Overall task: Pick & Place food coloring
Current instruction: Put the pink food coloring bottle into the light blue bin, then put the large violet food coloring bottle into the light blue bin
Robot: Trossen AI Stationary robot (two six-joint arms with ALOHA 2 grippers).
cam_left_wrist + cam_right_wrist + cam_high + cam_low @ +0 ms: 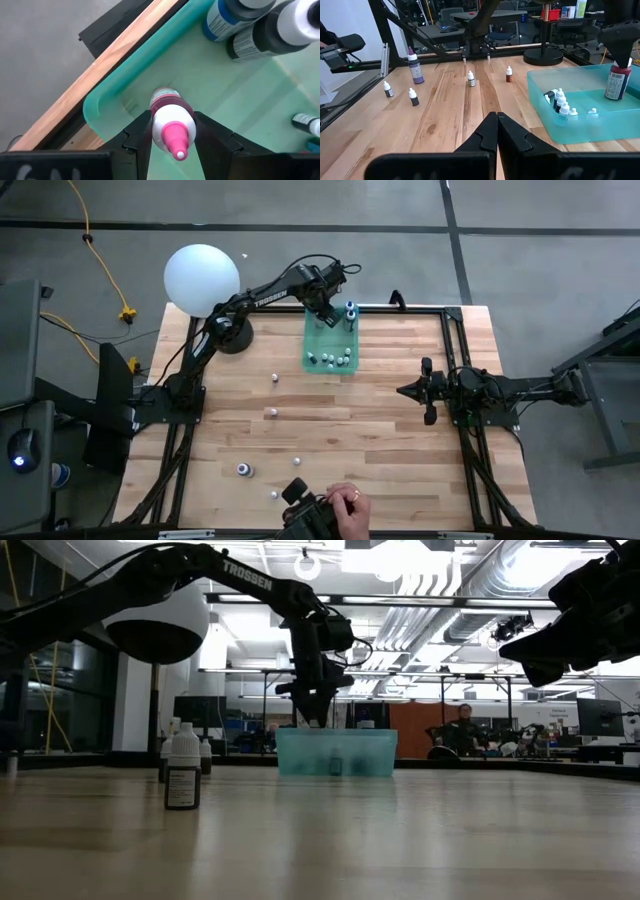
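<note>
Putting a red bottle (169,112) down inside the green tray (107,97), my left gripper (170,135) hugs it loosely. Next I open wide and lift away. My right gripper (496,131) waits shut.

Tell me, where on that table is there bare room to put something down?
The widest bare wood lies between the green tray and the right hand, and along the table's right edge. The front left is dotted with little bottles. The tray itself is crowded: bottles fill both ends, and the left hand holds a pink-capped bottle over it.
</note>
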